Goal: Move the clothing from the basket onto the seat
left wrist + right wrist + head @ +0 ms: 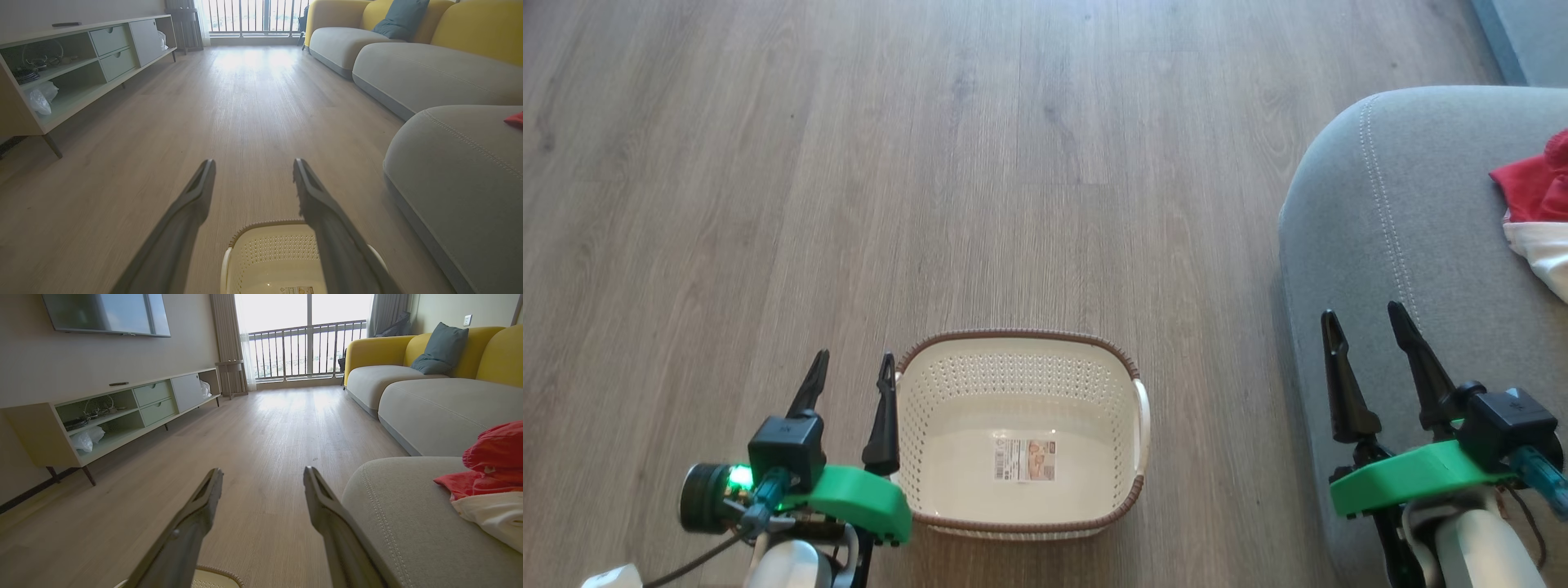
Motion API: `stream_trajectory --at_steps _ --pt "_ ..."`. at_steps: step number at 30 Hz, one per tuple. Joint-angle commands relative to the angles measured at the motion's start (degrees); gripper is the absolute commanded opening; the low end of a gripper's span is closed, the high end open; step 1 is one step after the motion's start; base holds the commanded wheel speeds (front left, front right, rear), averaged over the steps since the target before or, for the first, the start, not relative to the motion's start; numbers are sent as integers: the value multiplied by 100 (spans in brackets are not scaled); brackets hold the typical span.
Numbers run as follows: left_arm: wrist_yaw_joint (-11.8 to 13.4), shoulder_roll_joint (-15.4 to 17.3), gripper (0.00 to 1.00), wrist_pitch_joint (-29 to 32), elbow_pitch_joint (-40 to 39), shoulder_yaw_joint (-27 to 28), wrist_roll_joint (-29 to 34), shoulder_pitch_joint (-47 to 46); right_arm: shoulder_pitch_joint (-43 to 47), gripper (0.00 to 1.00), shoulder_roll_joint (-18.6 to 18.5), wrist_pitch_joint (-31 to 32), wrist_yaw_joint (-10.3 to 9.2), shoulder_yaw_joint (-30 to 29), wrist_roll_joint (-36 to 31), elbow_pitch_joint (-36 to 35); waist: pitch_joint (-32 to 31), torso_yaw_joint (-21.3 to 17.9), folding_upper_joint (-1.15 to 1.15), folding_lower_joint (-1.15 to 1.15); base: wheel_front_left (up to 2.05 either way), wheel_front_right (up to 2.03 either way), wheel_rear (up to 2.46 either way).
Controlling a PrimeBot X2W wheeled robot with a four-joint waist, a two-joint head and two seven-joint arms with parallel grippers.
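The cream basket (pixel 947 457) with a brown rim stands on the wood floor, holding nothing but a label on its bottom; its far rim (pixel 261 223) appears in the left wrist view. Red and white clothing (pixel 1539 208) lies on the grey seat (pixel 1405 245) at the right, also the clothing (pixel 490 477) on the seat (pixel 400 522) in the right wrist view. My left gripper (pixel 854 363) is open beside the basket's left wall. My right gripper (pixel 1364 314) is open over the seat's front edge, apart from the clothing. Both hold nothing.
A low pale-green media cabinet (pixel 122 412) runs along the left wall under a television (pixel 106 312). A yellow-backed sofa (pixel 429 371) with a blue cushion (pixel 441 349) continues behind the seat. Wood floor (pixel 931 163) stretches ahead to a balcony railing.
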Motion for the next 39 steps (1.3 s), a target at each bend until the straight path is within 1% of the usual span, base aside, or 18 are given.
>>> stream_trajectory --at_steps 1,5,15,20,39 --pt "-23 16 100 -29 -221 228 0 -157 -106 100 -11 -28 -1 110 -63 -205 6 9 0 0 0 0 0" --pt "-52 16 100 -29 -273 229 -11 -150 -118 100 13 -28 -1 89 -99 -213 20 34 0 0 0 0 0" --pt "-171 16 100 -29 -270 343 -392 -149 -155 100 61 -28 -1 31 -193 -218 56 58 0 0 0 0 0" --pt "-242 16 100 -29 -222 374 -425 -136 -165 100 79 -28 -1 39 -229 -204 51 63 0 0 0 0 0" --pt "-282 16 100 -29 -116 456 -608 -155 -215 100 127 -28 -1 48 -251 -207 95 49 0 0 0 0 0"
